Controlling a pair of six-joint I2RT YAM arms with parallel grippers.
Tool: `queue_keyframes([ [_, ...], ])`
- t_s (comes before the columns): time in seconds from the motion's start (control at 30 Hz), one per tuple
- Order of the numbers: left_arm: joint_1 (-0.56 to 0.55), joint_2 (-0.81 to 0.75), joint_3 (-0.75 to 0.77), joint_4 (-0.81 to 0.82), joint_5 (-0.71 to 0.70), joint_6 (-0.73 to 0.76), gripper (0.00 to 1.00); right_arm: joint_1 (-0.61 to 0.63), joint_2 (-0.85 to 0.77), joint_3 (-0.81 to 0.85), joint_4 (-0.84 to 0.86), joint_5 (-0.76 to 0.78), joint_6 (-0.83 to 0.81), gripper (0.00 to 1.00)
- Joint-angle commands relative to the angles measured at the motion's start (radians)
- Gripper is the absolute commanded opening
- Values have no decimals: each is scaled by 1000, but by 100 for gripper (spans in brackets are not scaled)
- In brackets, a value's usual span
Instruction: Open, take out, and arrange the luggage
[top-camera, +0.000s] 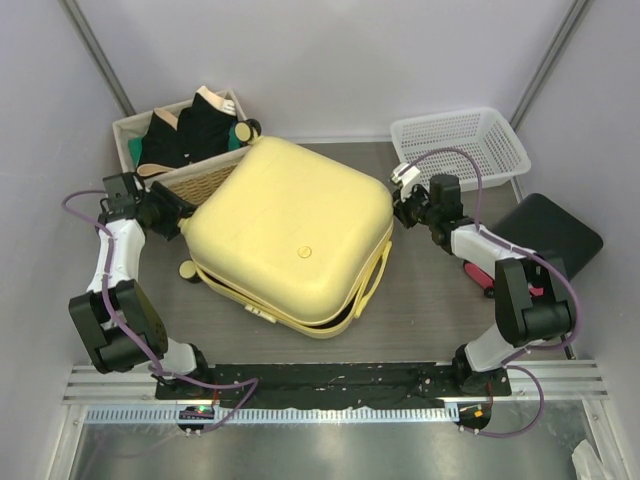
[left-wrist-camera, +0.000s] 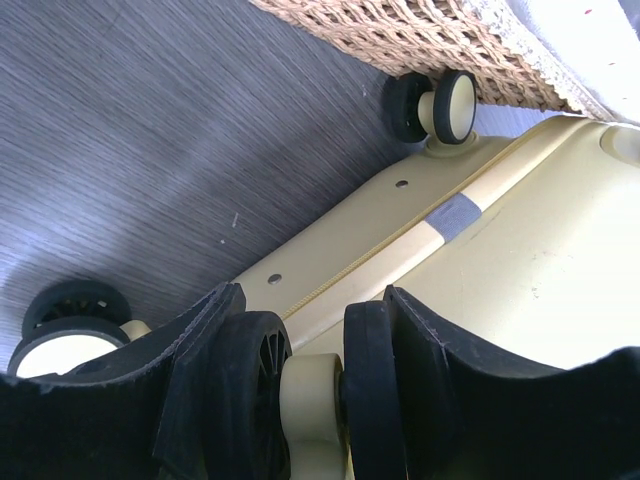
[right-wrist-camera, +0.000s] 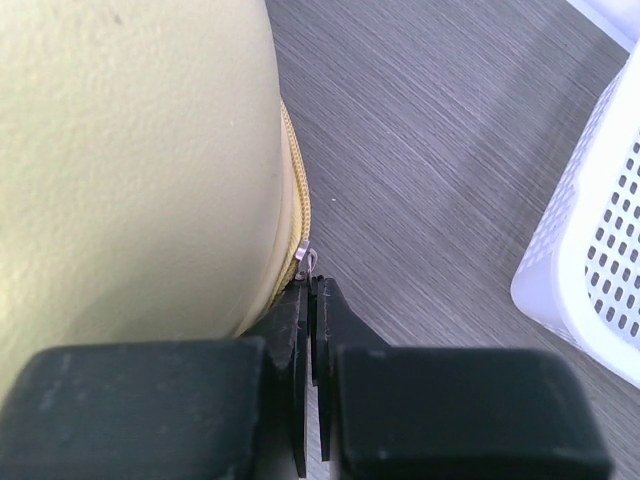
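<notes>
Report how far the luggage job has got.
Done: little. The luggage lies flat with its lid down, though a dark gap shows along the near seam. In hand: the right tool is shut on the zipper pull at the corner, while the left tool clamps a wheel, apparently to steady the case. Left: finish unzipping, lift the lid, then take out and arrange the contents, none visible yet.

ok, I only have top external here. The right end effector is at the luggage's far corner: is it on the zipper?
Observer: Yes. The right wrist view shows the right end effector shut, its tips pinching the zipper pull at the luggage seam.
Operator: And the left one?
Observer: The left wrist view shows the left end effector straddling a caster wheel. It looks clamped on both sides.
</notes>
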Motion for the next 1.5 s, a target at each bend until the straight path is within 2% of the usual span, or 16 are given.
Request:
queue_keyframes([
  [0.0, -75, 82, 13, 222, -137, 130, 0, 89, 38, 110, 68, -323, 8, 1],
  [0.13, -69, 92, 21, 201, -154, 156, 0, 30, 107, 234, 62, -463, 24, 1],
  [0.37, -69, 99, 30, 190, -150, 171, 0, 21, 277, 452, -12, -626, 47, 1],
  [0.77, -69, 43, 8, 167, -136, 176, 0, 67, 449, 632, 127, -565, 191, 1],
  [0.83, -69, 21, 1, 159, -133, 176, 0, 64, 445, 637, 170, -530, 287, 9],
  [0.9, -69, -19, -8, 164, -130, 167, 0, 58, 431, 641, 175, -491, 307, 14],
  [0.93, -69, -33, -15, 167, -128, 165, 0, 55, 409, 638, 174, -477, 321, 23],
  [1.0, -69, -74, -18, 162, -124, 154, 0, 43, 385, 628, 164, -436, 326, 32],
  [1.03, -69, -91, -21, 161, -115, 148, 0, 38, 371, 624, 158, -427, 338, 47],
  [1.13, -69, -154, -44, 171, -92, 119, 0, 17, 326, 624, 126, -373, 381, 75],
  [1.27, -69, -234, -56, 173, -72, 96, 0, -29, 261, 635, 76, -318, 511, 85],
  [1.47, -67, -341, -52, 158, -38, 61, 0, -68, 95, 556, 49, -208, 570, 87],
])
